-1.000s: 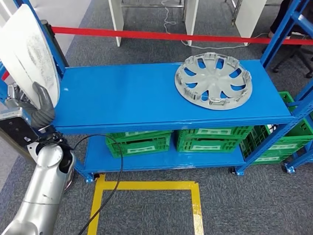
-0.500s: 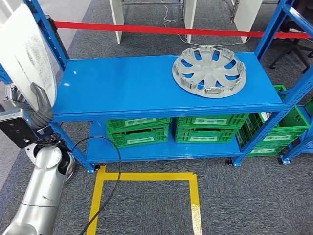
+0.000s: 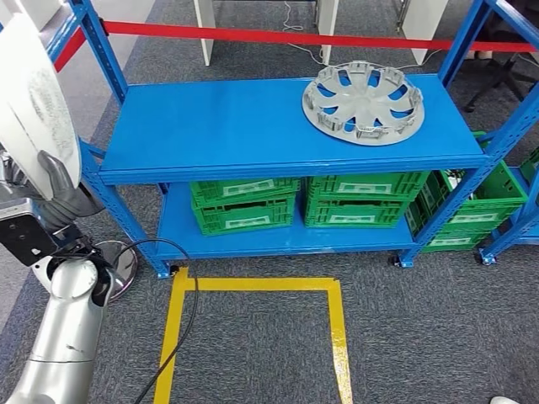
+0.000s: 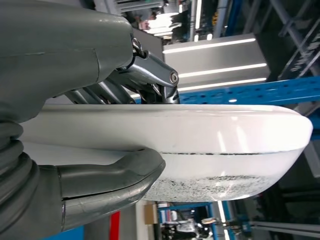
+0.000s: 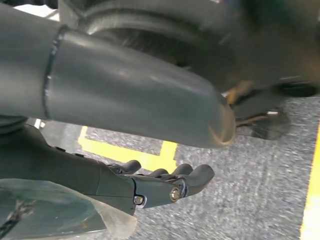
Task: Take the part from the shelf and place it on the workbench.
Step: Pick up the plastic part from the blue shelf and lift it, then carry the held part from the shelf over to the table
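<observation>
My left hand (image 3: 61,197) grips a large white disc-shaped part (image 3: 33,105) by its lower rim, at the far left of the head view, off the left end of the blue shelf (image 3: 222,126). The disc stands almost on edge. In the left wrist view the thumb (image 4: 113,180) and the darker fingers clamp the white part (image 4: 226,145) from both sides. A silver wheel cover (image 3: 364,101) lies flat at the right end of the shelf's top board. My right hand (image 5: 151,185) hangs over the carpet with its fingers apart and nothing in it.
Green crates (image 3: 244,204) fill the lower shelf, with another green crate (image 3: 473,215) at the right. A blue upright (image 3: 104,55) stands close to the held part. Yellow floor tape (image 3: 254,284), a black cable (image 3: 184,324) and a red barrier tape (image 3: 286,36) are in view.
The whole picture has shifted: the camera has drawn back and turned, so the shelf sits higher and further off. My left hand still holds the white part, now lower and off the shelf's end.
</observation>
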Robot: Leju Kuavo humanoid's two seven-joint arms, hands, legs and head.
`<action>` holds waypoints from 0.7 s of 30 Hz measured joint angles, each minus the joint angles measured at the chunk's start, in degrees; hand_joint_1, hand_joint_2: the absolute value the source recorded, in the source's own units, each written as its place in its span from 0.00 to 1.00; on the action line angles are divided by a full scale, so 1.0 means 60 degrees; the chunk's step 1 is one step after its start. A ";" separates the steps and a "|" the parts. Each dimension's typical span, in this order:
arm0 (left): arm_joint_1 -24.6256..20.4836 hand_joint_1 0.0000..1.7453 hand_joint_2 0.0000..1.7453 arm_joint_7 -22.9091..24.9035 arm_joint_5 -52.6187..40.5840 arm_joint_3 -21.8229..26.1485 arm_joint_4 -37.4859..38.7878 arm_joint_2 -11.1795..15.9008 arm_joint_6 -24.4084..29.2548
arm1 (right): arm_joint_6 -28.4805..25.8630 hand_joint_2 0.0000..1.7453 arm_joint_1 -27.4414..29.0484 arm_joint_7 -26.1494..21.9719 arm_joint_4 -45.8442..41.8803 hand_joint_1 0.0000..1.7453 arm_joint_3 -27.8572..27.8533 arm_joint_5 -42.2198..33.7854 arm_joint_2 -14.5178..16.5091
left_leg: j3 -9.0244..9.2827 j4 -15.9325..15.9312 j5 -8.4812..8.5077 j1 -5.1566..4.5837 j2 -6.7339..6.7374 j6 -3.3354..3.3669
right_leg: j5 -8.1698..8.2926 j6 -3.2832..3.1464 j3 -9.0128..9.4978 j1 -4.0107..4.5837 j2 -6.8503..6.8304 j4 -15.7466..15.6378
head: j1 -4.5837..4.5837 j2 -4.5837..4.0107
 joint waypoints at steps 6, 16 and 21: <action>0.0217 1.00 1.00 -0.0180 -0.0073 0.0291 -0.0265 0.0015 0.0000 | -0.0025 0.00 0.0002 -0.0135 0.0000 0.00 -0.0021 0.0033 0.0013 | -0.0420 0.0821 -0.0705 0.0070 -0.0035 -0.0296 | 0.0271 -0.0370 -0.0114 0.0008 -0.0055 -0.0444 | -0.0047 0.0000; 0.0450 1.00 1.00 -0.0292 -0.0185 0.0498 -0.0573 0.0011 0.0001 | 0.0076 0.00 0.0015 0.0000 -0.0001 0.00 -0.0058 0.0044 0.0015 | 0.1325 0.0159 -0.1227 0.0104 -0.0097 -0.0269 | 0.1001 -0.0237 -0.1361 0.0057 -0.0047 -0.0044 | -0.0057 0.0000; 0.0487 1.00 1.00 -0.0382 -0.0190 0.0606 -0.0678 -0.0021 0.0000 | 0.0195 0.00 0.0056 -0.0001 -0.0001 0.00 -0.0087 0.0042 0.0012 | 0.1094 -0.0144 -0.0910 0.0108 -0.0015 0.0092 | 0.0409 0.0043 -0.1812 0.0016 -0.0011 0.0608 | -0.0020 0.0000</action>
